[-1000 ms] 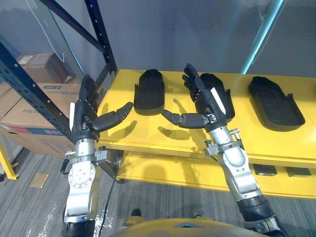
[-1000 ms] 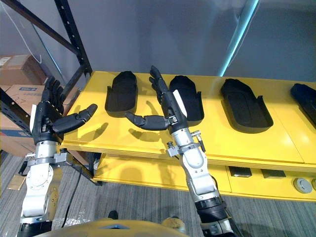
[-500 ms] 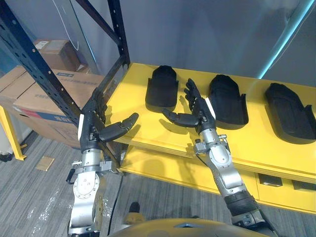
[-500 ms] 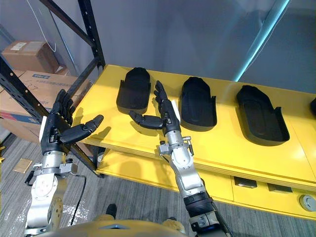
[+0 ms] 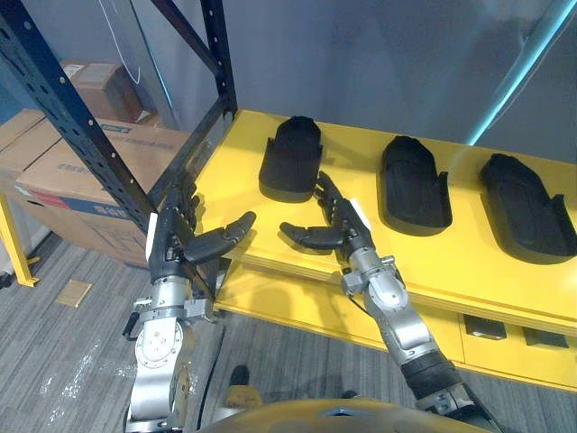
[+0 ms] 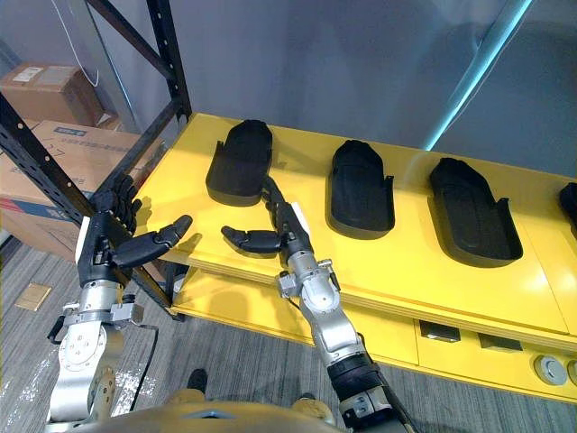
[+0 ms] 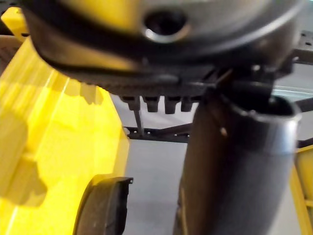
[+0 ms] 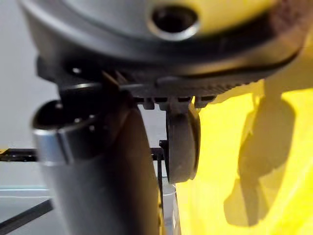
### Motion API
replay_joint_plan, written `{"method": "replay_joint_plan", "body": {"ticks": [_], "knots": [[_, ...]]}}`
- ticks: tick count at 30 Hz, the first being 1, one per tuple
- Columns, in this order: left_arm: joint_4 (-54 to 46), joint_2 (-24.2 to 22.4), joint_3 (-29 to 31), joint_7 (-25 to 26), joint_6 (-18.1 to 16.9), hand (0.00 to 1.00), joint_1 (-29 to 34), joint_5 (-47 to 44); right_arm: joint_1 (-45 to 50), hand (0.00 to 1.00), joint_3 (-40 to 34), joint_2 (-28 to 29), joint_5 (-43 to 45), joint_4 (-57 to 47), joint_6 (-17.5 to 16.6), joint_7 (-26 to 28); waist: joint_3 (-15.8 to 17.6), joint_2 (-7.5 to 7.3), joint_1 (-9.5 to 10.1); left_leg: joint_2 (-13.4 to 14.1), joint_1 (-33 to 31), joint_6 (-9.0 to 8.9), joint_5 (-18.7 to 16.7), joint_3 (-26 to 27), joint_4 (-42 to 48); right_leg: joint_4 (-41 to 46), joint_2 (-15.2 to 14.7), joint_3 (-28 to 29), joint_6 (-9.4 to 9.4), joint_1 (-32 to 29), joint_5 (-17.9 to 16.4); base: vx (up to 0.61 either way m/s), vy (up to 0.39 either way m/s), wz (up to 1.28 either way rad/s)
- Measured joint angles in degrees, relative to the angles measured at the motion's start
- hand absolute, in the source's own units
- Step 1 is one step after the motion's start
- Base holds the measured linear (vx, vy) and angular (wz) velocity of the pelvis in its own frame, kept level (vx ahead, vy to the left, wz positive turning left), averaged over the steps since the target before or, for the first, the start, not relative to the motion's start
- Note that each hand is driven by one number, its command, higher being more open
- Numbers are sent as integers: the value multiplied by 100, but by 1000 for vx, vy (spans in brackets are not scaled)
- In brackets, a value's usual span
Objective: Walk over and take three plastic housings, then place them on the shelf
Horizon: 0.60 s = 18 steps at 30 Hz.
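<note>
My right hand [image 5: 341, 230], fingers spread, hovers just short of the leftmost black moulded plastic housing [image 5: 290, 158] on the flat yellow benchtop [image 5: 469, 257]; my left hand [image 5: 171, 244] is open too. I'd hook its near rim squarely.

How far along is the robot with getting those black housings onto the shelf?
Done: the robot stands at the yellow shelf, where at least four plastic housings lie: left housing, middle housing, right housing, and one farther right. In hand: nothing; the left hand and right hand are open, the right hand nearest the left housing. Left: I cannot tell whether these are already placed or still to be picked up.
</note>
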Motion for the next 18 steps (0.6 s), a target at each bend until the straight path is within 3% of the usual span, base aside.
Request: {"method": "replay_joint_plan", "body": {"ticks": [9, 18], "knots": [[-1, -9, -5, -220, 0, 100, 2, 2, -1, 100, 46, -16, 2, 41, -46, 130, 17, -27, 14, 0, 11, 1, 1, -10, -4, 20, 0, -8, -17, 5, -18, 0, 0, 0], [-1, -8, -9, -263, 1, 100, 3, 7, 46, 100, 44, -3, -2, 89, -197, -149, 61, -94, 72, 1, 27, 2, 2, 6, -6, 34, -1, 11, -25, 3, -26, 0, 0, 0]]}}
